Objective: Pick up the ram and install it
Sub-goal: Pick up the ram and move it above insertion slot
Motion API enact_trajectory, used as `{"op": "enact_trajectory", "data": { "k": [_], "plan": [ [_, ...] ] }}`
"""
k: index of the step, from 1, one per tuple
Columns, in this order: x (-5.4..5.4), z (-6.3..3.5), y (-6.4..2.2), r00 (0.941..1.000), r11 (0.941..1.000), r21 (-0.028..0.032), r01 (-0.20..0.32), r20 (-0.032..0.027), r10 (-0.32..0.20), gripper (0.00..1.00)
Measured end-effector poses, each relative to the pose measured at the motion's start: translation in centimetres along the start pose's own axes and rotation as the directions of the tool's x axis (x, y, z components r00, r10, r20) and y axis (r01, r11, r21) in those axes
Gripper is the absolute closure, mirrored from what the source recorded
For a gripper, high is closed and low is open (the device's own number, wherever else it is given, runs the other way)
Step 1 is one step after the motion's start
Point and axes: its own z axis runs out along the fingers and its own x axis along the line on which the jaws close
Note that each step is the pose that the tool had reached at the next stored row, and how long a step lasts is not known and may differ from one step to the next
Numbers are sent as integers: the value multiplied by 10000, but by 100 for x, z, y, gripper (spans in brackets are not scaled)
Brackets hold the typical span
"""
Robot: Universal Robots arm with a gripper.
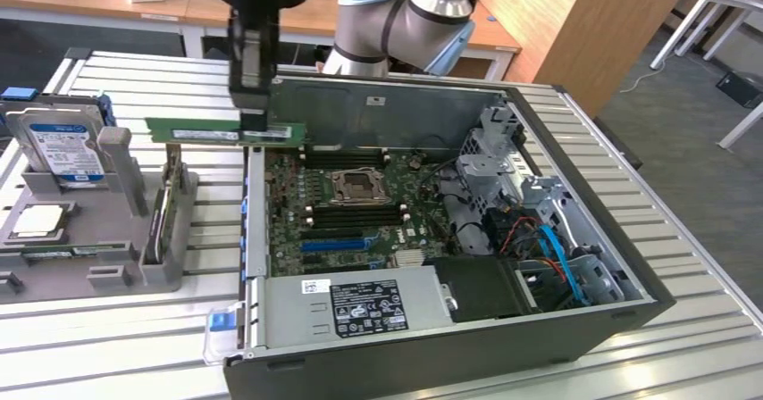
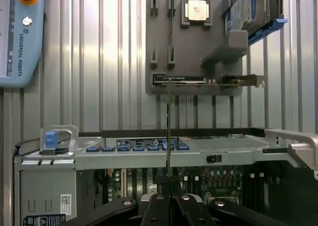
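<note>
My gripper (image 1: 256,130) is shut on the ram (image 1: 203,134), a long thin green stick with a pale label strip. It hangs level in the air above the near-left wall of the open computer case (image 1: 549,96), between the case and the grey parts holder (image 1: 131,266). In the wrist view the ram (image 2: 169,126) stands edge-on as a thin line rising from between the fingers of my gripper (image 2: 169,188), over the case's rim (image 2: 149,154). The motherboard (image 1: 357,212) with its CPU socket (image 1: 356,186) lies inside the case, below and to the exterior view's right of the ram.
The grey holder carries a hard drive (image 1: 60,150), a CPU chip (image 1: 36,221) and an upright card (image 1: 167,204). A power supply (image 1: 357,306) sits at the case's near end, cables and drive bays (image 1: 537,230) on the exterior view's right. A teach pendant (image 2: 20,37) lies on the slatted table.
</note>
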Motion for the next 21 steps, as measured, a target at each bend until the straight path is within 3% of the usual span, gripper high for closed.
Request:
{"op": "enact_trajectory", "data": {
  "k": [21],
  "plan": [
    [-31, -26, -951, 10000, 10000, -4, 22, 2, -22, 88]
  ]
}}
